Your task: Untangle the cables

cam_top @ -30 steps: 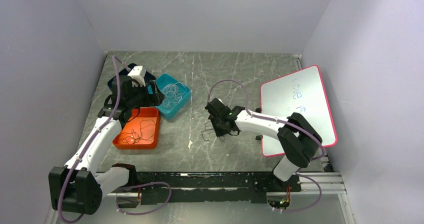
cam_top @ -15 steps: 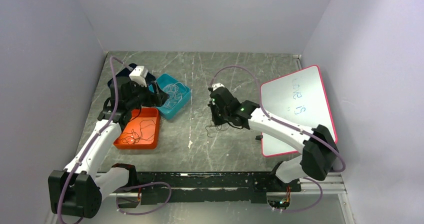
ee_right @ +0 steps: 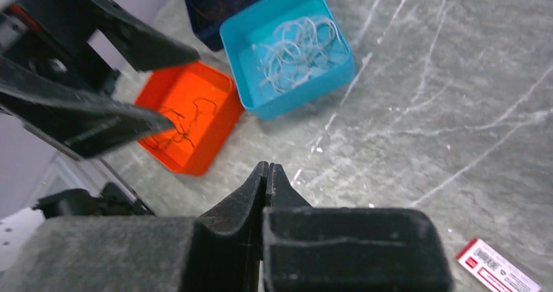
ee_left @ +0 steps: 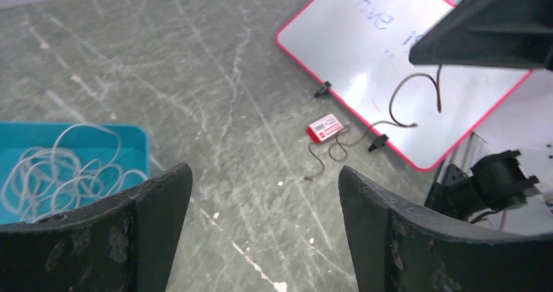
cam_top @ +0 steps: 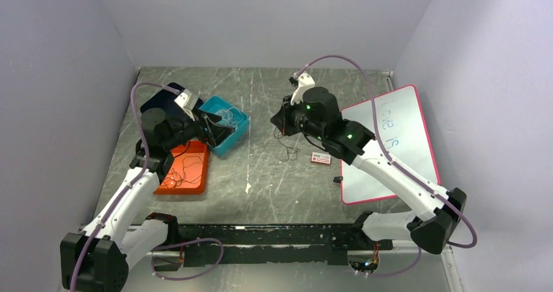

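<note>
My right gripper (cam_top: 282, 124) is shut on a thin dark cable (cam_top: 287, 146) and holds it up over the middle of the table. The cable hangs free, to the left of a small red box (cam_top: 320, 158) lying on the table; the left wrist view shows it too (ee_left: 417, 103). In the right wrist view the fingertips (ee_right: 267, 169) are pressed together and the cable is hidden. My left gripper (cam_top: 212, 127) is open and empty, raised beside the teal tray (cam_top: 240, 134). Whitish wires (cam_top: 226, 117) lie in that tray. Dark wires (cam_top: 186, 169) lie in the orange tray (cam_top: 195, 186).
A dark blue tray (cam_top: 156, 100) stands behind the orange one. A red-edged whiteboard (cam_top: 391, 142) lies at the right, with small black clips (cam_top: 337, 179) at its left edge. Purple hoses loop above both arms.
My right arm has risen and swung back, lifting the dark cable off the table; the red box now shows on the table. My left gripper has shifted slightly right by the teal tray.
</note>
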{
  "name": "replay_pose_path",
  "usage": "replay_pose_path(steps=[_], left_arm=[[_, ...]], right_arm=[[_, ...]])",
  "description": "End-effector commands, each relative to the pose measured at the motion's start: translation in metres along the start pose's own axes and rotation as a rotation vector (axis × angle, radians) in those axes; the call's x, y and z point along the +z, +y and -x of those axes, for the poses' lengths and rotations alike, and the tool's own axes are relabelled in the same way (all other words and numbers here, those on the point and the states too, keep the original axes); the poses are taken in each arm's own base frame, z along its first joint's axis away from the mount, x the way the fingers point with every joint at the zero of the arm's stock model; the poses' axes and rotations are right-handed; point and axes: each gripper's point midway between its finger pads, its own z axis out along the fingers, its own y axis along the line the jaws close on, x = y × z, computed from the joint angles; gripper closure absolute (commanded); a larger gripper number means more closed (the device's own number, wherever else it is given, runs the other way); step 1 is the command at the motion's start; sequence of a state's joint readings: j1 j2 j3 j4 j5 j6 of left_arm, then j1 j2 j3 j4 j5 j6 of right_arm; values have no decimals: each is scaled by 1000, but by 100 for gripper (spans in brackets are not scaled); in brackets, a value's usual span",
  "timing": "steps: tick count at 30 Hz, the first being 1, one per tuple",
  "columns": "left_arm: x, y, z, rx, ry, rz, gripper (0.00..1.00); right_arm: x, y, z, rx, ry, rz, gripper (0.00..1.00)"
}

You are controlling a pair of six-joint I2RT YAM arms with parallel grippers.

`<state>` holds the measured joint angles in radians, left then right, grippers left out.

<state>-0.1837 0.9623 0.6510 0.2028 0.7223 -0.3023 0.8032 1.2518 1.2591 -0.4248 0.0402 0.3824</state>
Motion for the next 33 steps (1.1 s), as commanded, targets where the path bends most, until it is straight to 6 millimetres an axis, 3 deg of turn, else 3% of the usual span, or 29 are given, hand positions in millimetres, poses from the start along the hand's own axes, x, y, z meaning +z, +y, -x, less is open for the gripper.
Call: replay_pose_path(steps=[1,6,12,25,28,33], left_arm=[[2,-39,20,83,-91,-173,12],[12,-67,37,94,-163,-255,11],[30,-97,57,97,-234,-388,10],[75,-150,66,77,-256,-567,10],[82,-151,62,58,-253,-566,20],[90,-146,48,11,-220,-557,54]], right_arm=[[-15,16,45,54,-155,62,100],[-28,31,83,126,-303,128,100],[-40,45,110,189,-404,199,100],[-47,63,123,208,-435,295,100],[-49,65,124,207,-439,305,100],[-56,66,128,197,-458,311,100]])
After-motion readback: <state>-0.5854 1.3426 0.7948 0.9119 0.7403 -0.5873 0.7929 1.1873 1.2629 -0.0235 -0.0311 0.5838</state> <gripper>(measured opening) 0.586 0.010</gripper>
